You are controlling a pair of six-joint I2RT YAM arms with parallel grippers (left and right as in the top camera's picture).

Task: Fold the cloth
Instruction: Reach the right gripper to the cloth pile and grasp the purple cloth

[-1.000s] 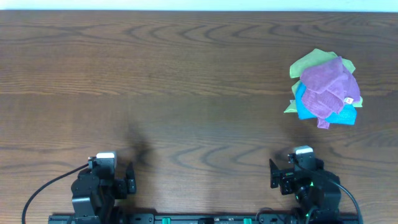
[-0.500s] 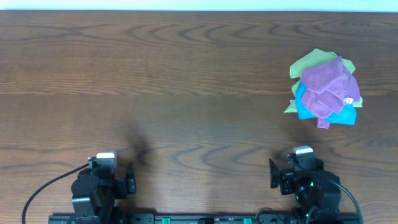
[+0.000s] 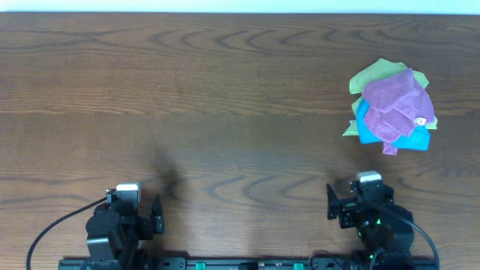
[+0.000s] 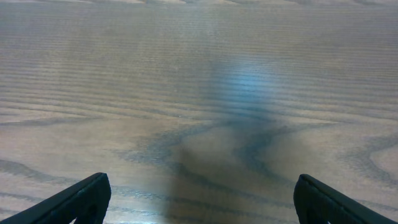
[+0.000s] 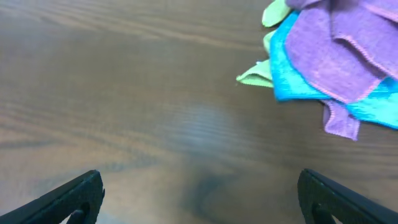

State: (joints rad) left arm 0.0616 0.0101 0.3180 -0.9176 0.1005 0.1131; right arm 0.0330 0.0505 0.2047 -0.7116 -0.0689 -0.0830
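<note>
The lilac cloth [image 3: 397,109] lies crumpled on top of a pile at the right of the table, with a tiny white tag at its right edge. It also shows at the upper right of the right wrist view [image 5: 348,56]. My right gripper [image 5: 202,193] is open and empty near the front edge, below and a little left of the pile [image 3: 365,202]. My left gripper [image 4: 199,199] is open and empty over bare wood at the front left [image 3: 127,210].
Under the lilac cloth lie a bright blue cloth [image 3: 409,139] and a yellow-green cloth [image 3: 375,73]. Both show in the right wrist view, blue [image 5: 298,87] and yellow-green [image 5: 255,76]. The wooden table [image 3: 225,97] ends at a white strip at the back.
My right arm has shifted very slightly to the right and away from the front edge. The left arm and the cloths have not moved.
</note>
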